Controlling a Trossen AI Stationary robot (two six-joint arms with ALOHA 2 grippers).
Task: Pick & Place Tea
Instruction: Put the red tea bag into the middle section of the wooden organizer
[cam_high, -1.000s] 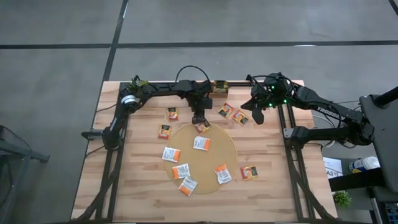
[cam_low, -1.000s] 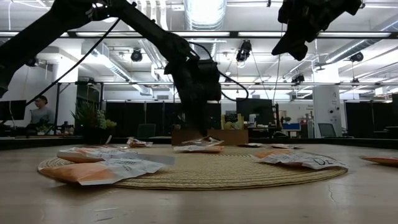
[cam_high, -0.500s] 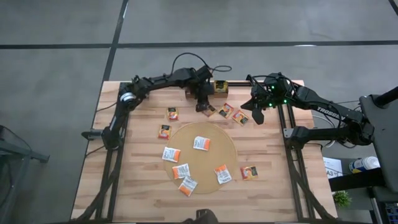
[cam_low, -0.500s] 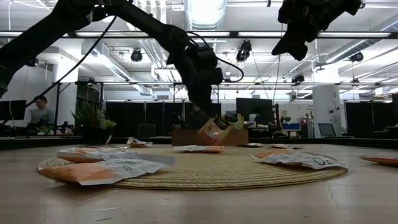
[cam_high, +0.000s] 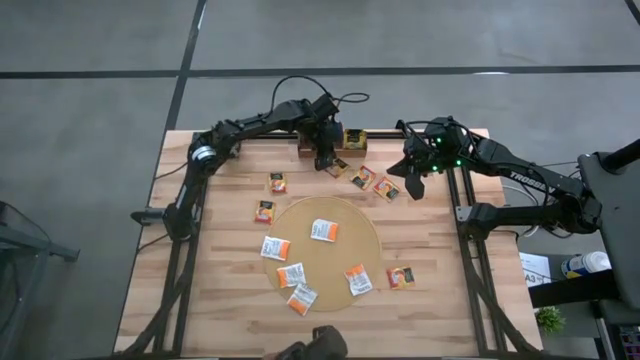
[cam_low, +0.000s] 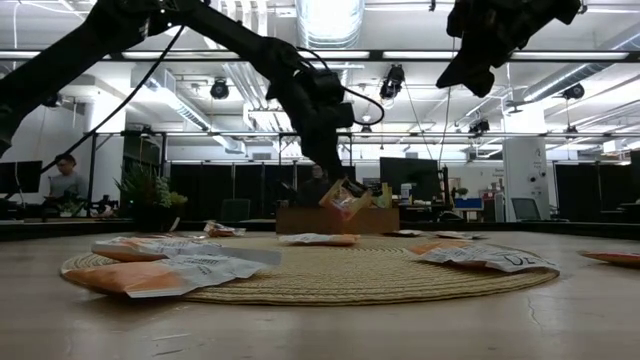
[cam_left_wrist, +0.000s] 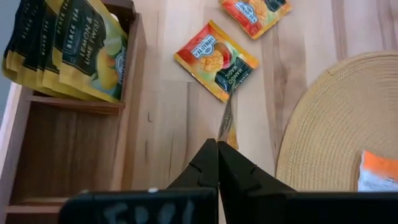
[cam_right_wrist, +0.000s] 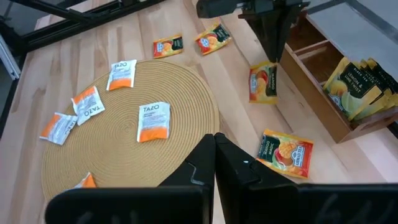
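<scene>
A round mat lies mid-table with sachets on and around it. The wooden tray sits behind it at the table's far edge.

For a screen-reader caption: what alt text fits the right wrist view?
The left gripper holds an orange mango tea sachet in the air beside the brown wooden compartment tray with its yellow-green sachets. White-and-orange sachets lie on the round tan woven mat.

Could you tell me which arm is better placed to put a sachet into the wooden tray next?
Left. Its claw is shut on a sachet, held just beside the tray. The right claw is shut, empty and farther off.
</scene>
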